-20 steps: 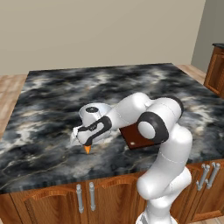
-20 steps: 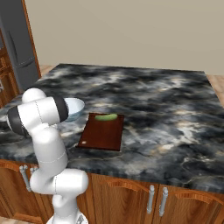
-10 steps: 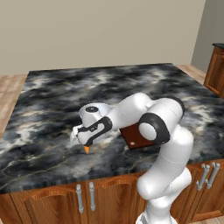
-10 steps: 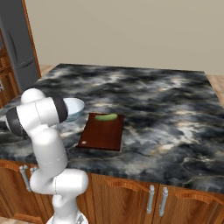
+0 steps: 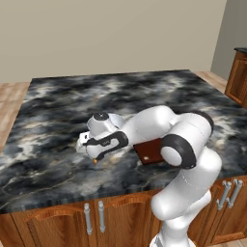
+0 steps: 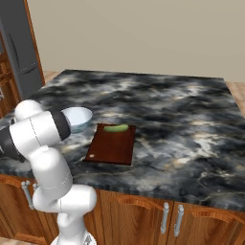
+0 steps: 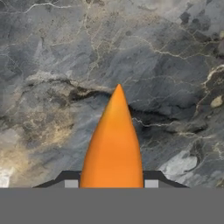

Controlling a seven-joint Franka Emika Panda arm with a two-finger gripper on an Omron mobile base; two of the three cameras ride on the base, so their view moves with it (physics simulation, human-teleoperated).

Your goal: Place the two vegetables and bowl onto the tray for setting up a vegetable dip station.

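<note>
gripper (image 7: 112, 183) clamping carrot (image 7: 113, 144) — above marble counter (image 7: 52, 65)

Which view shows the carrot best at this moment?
The hand view: the carrot stands large and unobstructed between the gripper fingertips, tip pointing away over the marble counter. The left base view shows a small orange tip below the hand.

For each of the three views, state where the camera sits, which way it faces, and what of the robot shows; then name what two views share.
Left base view: behind-left of the arm, facing forward and down over the counter; the arm reaches left, hand holding the carrot.
Right base view: behind-right, facing forward and down; the arm rises lower left beside the bowl.
Hand view: on the hand, looking along the carrot at the counter; fingertips at the bottom.
Shared: both base views show the tray.
</note>
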